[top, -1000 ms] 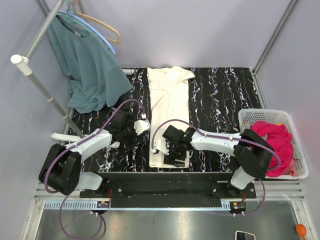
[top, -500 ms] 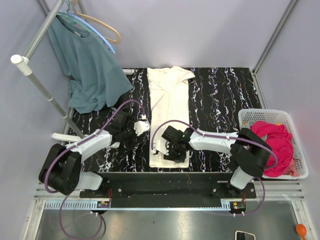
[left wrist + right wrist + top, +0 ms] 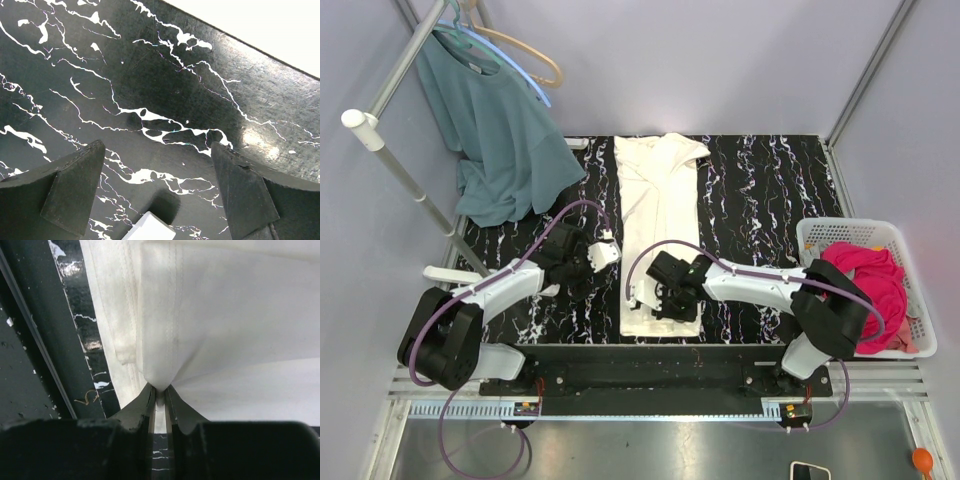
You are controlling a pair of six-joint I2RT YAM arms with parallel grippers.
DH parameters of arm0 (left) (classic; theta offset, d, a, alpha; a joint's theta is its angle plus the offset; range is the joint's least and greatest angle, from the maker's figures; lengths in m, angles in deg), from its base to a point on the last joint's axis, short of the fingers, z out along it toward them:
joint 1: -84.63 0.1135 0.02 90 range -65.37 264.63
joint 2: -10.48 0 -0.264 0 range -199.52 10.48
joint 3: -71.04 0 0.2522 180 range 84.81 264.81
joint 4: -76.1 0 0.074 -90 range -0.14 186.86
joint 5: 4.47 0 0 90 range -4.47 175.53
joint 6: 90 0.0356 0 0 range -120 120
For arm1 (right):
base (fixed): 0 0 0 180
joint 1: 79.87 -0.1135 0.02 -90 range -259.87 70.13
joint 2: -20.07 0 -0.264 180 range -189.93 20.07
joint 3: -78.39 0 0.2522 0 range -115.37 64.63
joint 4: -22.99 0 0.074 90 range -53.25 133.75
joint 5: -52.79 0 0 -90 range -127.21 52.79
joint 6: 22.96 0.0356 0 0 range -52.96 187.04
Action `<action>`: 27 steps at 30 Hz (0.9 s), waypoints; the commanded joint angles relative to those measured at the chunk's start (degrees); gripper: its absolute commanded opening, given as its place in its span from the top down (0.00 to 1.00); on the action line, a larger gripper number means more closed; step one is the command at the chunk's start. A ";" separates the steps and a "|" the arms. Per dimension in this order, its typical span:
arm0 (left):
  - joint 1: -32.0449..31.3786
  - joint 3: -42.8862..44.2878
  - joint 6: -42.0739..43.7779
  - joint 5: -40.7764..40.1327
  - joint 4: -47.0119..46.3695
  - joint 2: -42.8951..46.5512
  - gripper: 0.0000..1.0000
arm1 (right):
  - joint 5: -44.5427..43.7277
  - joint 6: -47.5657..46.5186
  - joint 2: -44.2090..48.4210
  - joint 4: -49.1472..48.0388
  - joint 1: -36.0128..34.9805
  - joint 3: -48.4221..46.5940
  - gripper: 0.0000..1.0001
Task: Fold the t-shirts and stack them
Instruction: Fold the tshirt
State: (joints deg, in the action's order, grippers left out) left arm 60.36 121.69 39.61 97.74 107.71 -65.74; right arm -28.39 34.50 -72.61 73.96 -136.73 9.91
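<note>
T-shirt (image 3: 235,315) hem pinched in right end effector (image 3: 159,396); overhead hides it.

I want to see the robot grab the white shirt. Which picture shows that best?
The right wrist view: the right fingers are shut on a fold of the cream t-shirt. The top view shows its length, but the arm hides the pinch. The left wrist view catches a corner.

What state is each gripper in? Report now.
Left gripper: open, holding nothing.
Right gripper: shut on the cream t-shirt.
</note>
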 commanded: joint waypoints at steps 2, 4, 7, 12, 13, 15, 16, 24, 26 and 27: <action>0.19 1.08 0.37 0.71 -0.80 -0.41 0.08 | -0.12 0.28 4.17 5.14 -0.62 0.84 0.83; 0.19 1.43 0.38 0.63 -0.80 -0.68 0.08 | -0.21 0.28 4.79 5.50 -0.62 1.10 0.83; 0.19 1.79 0.37 0.62 -0.53 -1.29 0.08 | -0.03 0.28 5.41 6.64 -0.62 1.54 0.83; 0.19 2.40 0.55 0.36 -0.09 -1.56 0.08 | -0.12 0.28 6.55 7.44 -0.71 2.95 0.83; 0.19 2.40 0.55 0.36 0.08 -1.56 0.08 | -0.03 0.28 6.73 7.61 -0.62 3.13 0.83; 0.19 2.67 0.73 0.19 0.17 -1.65 0.08 | -0.12 0.28 7.16 7.88 -0.62 3.56 0.83; 0.19 2.67 0.73 0.19 0.26 -1.73 0.08 | -0.21 0.28 7.43 7.96 -0.62 3.65 0.83; 0.19 2.76 0.55 0.27 0.44 -2.52 0.08 | -1.08 0.54 9.27 9.28 -0.53 3.48 0.81; 0.19 2.76 0.81 0.10 0.52 -2.61 0.08 | -1.17 0.63 9.80 9.98 -0.62 3.39 0.80; 0.10 2.76 0.73 0.10 0.44 -2.61 0.08 | -1.17 0.63 9.98 10.16 -0.62 3.39 0.80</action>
State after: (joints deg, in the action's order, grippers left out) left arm 60.36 122.48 39.64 97.71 108.67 -68.04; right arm -29.09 34.52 -64.92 81.39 -136.75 13.72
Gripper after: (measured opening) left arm 0.918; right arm 0.198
